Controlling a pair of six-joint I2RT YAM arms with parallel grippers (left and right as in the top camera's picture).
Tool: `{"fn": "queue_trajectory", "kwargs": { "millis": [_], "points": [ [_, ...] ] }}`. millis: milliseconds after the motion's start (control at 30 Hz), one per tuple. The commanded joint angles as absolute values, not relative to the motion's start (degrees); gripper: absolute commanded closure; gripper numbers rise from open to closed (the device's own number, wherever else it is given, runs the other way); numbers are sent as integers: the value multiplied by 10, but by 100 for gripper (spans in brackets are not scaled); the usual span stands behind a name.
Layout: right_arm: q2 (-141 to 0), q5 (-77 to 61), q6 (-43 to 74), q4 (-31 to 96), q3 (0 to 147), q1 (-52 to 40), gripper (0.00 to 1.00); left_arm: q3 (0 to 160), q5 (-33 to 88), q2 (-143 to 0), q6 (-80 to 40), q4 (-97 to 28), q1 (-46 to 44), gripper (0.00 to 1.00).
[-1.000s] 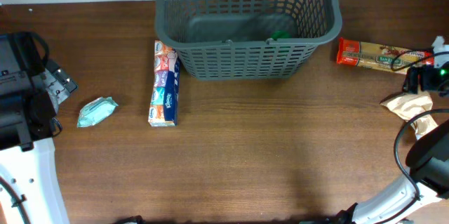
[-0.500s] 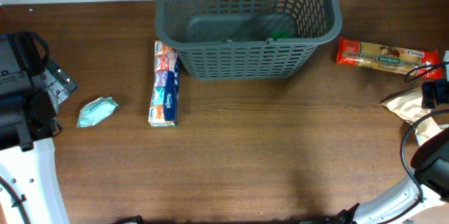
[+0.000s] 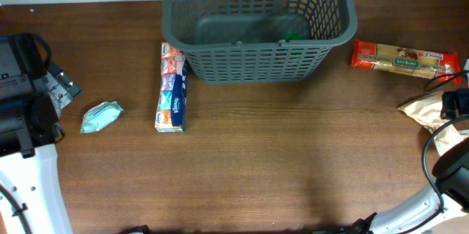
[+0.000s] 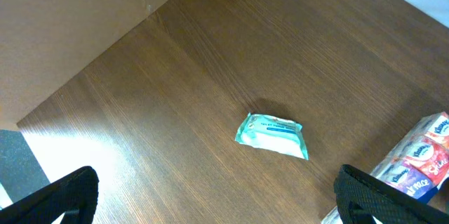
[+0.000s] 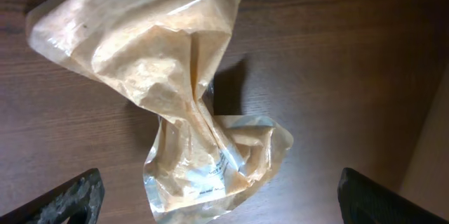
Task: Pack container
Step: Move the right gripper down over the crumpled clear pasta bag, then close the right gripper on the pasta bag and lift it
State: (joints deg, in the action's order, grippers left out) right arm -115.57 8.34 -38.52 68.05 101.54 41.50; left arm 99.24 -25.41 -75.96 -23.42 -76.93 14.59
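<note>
Brown wood table (image 3: 256, 168): container (image 3: 256, 64), tissue pack (image 3: 172, 87), wipes (image 3: 101, 117), pasta packet (image 3: 401, 59), crumpled bag (image 3: 419, 111).

Overhead top-down, far; wrist cams close; L shares wipes pack (image 3: 101, 117) (image 4: 272, 135).

The right tool (image 5: 221, 197) has drawn back from the orange packet (image 3: 399, 58), uncovering its end, to over the crumpled bag (image 5: 161, 62).

The right fingers (image 5: 66, 197) look like matt black plastic, slightly rough; between them lies a bag (image 5: 161, 48) of crinkled, glossy, see-through tan film. Ahead of the left fingers (image 4: 52, 197), a wipes pack (image 4: 272, 134) in shiny teal film rests on the table (image 4: 161, 62), smooth wood-grain with a soft sheen. The container (image 3: 256, 61) is matt grey plastic.
</note>
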Motion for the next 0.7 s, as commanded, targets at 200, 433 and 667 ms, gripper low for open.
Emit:
{"fn": "queue_trajectory", "kwargs": {
  "millis": [200,433,667],
  "points": [
    [-1212,68,-424,687,1010,415,1,1000,-250,-757,-237,-768,149,1],
    [-1234,73,-422,687,1010,415,1,1000,-250,-757,-237,-768,149,1],
    [-1259,72,-422,685,1010,415,1,1000,-250,-757,-237,-768,149,1]
  ]
}}
